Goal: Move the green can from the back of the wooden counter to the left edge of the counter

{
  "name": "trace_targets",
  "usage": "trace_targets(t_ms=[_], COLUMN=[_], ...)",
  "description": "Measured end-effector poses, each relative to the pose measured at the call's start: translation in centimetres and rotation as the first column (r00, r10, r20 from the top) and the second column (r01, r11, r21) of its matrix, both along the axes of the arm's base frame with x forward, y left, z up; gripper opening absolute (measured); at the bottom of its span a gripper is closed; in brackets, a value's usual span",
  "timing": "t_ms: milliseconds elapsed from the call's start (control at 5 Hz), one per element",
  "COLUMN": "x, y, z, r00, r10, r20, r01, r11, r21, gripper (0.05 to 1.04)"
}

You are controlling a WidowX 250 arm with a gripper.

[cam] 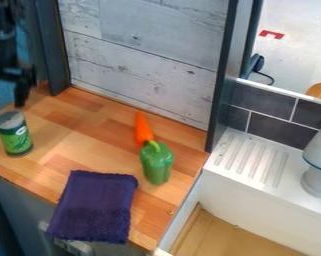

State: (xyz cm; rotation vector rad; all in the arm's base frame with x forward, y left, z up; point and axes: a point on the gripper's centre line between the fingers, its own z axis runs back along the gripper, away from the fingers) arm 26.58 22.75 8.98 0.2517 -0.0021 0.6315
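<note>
Looking at the left end of the wooden counter (62, 145), we see a can (16, 136) standing upright, with a dull grey metal top and a green label that carries a pale patch. Just above it in the view hangs the black gripper (20, 95), at the upper left, with a narrow gap showing between its lower end and the can's top. We cannot tell how far open the gripper is.

Well to the right of the can, we find an orange carrot (143, 129) lying on the wood, its near end by the green stem of a toy bell pepper (157, 164). Nearer to us, a dark purple cloth (92, 205) lies flat, its fringed end reaching over the counter's front edge. Behind the counter we see a pale wood-look panel (142, 50) between dark posts; the left post (53, 50) rises near the gripper. At the right are a white ridged drainboard (239, 172), dark tiles (273, 127) and a white object with a blue line (319, 155), partly cut off.
</note>
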Motion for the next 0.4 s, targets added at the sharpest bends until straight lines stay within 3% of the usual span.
trace_targets(t_ms=[400], x=[-2.3], y=[-3.9], z=[4.7], r00=[0.997], r10=[0.044], r20=[-0.059], r01=[-0.049], r11=[0.996], r21=[-0.075], gripper=[1.002])
